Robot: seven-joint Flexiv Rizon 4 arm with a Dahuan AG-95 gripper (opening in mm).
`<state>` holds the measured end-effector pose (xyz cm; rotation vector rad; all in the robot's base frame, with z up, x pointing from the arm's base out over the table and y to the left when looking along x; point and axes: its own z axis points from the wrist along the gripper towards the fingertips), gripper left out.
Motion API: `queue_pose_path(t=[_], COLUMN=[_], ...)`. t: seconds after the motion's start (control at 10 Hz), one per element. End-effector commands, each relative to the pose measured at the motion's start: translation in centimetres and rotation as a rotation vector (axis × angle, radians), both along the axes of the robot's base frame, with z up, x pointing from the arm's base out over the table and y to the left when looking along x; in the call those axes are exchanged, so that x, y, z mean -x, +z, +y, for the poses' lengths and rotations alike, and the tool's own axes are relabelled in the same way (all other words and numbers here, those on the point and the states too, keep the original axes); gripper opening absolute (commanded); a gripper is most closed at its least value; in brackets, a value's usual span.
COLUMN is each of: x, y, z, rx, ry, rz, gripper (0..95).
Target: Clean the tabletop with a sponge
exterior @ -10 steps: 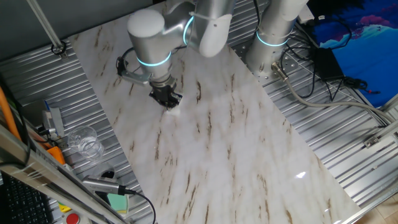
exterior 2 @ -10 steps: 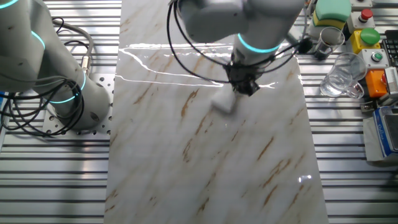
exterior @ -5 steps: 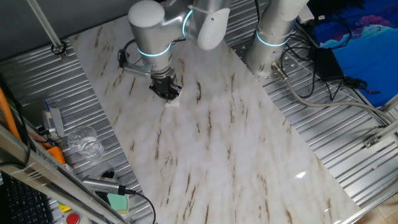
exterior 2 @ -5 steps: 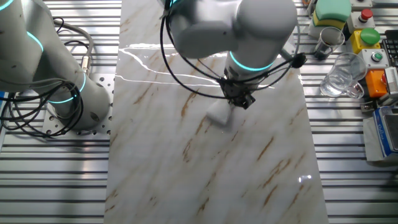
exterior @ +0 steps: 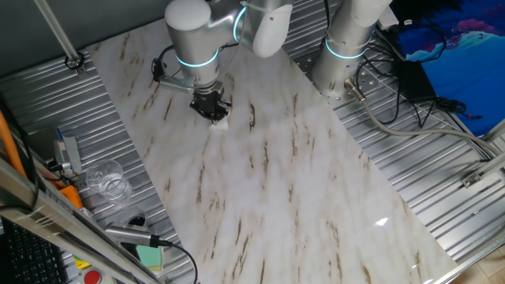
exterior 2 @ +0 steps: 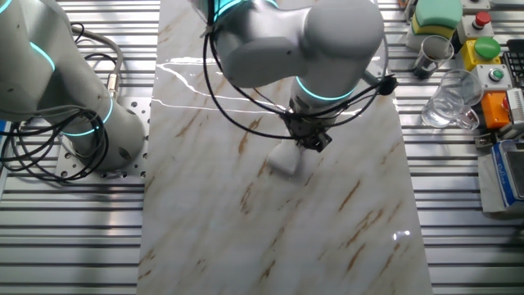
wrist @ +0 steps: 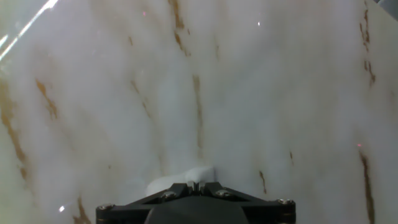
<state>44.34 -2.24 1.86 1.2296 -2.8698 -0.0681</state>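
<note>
Arm reaching out from base, elbow bending over, wrist pointing straight down. Gripper (exterior: 213, 110) hanging low, black fingers (exterior 2: 306, 139) pinching together on sponge (exterior 2: 285, 158), pressing it flat against tabletop (exterior 2: 327, 221). Hand view: finger tips meeting at centre.

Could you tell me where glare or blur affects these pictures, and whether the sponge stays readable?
In the other fixed view, bright streaks of glare cross the far part of the tabletop, and the sponge is a soft pale block under the gripper. In one fixed view a small glint sits near the slab's near end. The hand view is soft, with glare in its top left corner; the sponge nearly blends into the marble.
</note>
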Motion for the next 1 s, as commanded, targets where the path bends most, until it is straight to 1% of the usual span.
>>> queue_pose_path(t=[0.1,0.2,0.4,0.5,0.6,0.7,0.8,0.9,1.0], x=[0.7,1.1,0.9,0.2,-0.3,-0.7,-0.7,-1.1,-1.2], y=[0.0,-0.2,-0.7,-1.5,-1.9,-2.0,-1.8,-1.7,-1.7], z=[-0.6,-0.5,-0.1,0.9,1.7,2.6,3.1,3.8,4.0], rx=[0.004,0.003,-0.01,-0.025,-0.03,0.023,0.068,0.09,0.069], ry=[-0.001,-0.019,-0.03,-0.036,-0.045,-0.048,-0.061,-0.041,-0.043], rz=[0.001,0.001,-0.002,-0.008,-0.006,0.13,0.116,0.073,0.077], gripper=[0.0,0.0,0.0,0.0,0.0,0.0,0.0,0.0,0.0])
